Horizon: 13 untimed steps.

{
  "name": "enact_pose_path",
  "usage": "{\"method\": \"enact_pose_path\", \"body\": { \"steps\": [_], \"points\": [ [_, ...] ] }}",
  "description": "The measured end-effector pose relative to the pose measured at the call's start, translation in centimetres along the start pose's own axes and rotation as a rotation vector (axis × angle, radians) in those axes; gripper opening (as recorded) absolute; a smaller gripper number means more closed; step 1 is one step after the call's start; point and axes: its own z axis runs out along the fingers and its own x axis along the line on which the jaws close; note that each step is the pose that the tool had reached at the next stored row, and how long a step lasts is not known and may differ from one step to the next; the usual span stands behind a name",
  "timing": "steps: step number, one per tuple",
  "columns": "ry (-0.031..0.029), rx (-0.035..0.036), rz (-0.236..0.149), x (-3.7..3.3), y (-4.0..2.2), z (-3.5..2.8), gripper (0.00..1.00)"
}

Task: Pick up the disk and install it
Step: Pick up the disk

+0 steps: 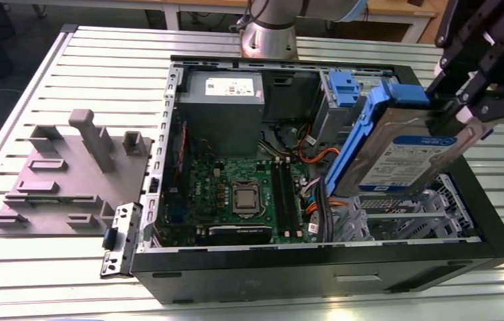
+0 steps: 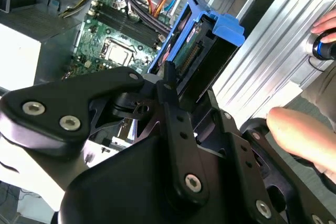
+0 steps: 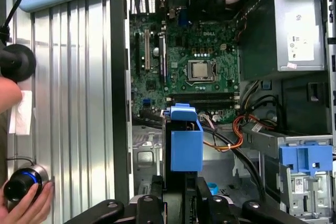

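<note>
One disk [image 1: 402,152], silver with blue side rails, clamped at its upper end in your gripper [image 1: 460,114]; the grip is closed on it, and the second wrist view shows a black finger [image 2: 169,95] against the drive's side. The disk hangs steeply tilted, label toward the exterior camera, over the drive bays at the exterior view's right of the case [image 1: 323,271]; whether its lower end touches the metal cage beneath, you cannot tell. In the first wrist view you see the disk [image 3: 186,142] end-on, with the gripper [image 3: 181,198] around its near end.

One case, black, side panel off, lying open side up on the table [image 1: 47,281] (slatted aluminium). Inside:
- one green board [image 1: 234,180] with a bare processor in its socket [image 1: 244,199];
- one grey power supply [image 1: 223,93] at the far end;
- one bare blue bracket [image 1: 345,85] seated in a bay just beside the disk's upper rail;
- orange and black cables [image 1: 310,150] between board and bays.

One grey fixture [image 1: 69,174] with upright posts, on the table at the exterior view's left, apart from the case.

One arm base [image 1: 268,33], behind the case.

One person's hand [image 3: 29,209], at a black knob [image 3: 22,183] with a blue ring, on the table beside the case in the first wrist view.
</note>
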Motion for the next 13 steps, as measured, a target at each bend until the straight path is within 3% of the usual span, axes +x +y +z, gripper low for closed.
{"method": "enact_pose_path", "body": {
  "steps": [7, 13],
  "points": [
    [0.0, 0.0, 0.0, 0.4, -1.39, 0.62, 0.35],
    [-0.0001, -0.0016, 0.0, 0.35, -3.25, 0.92, 0.35]
  ]
}}
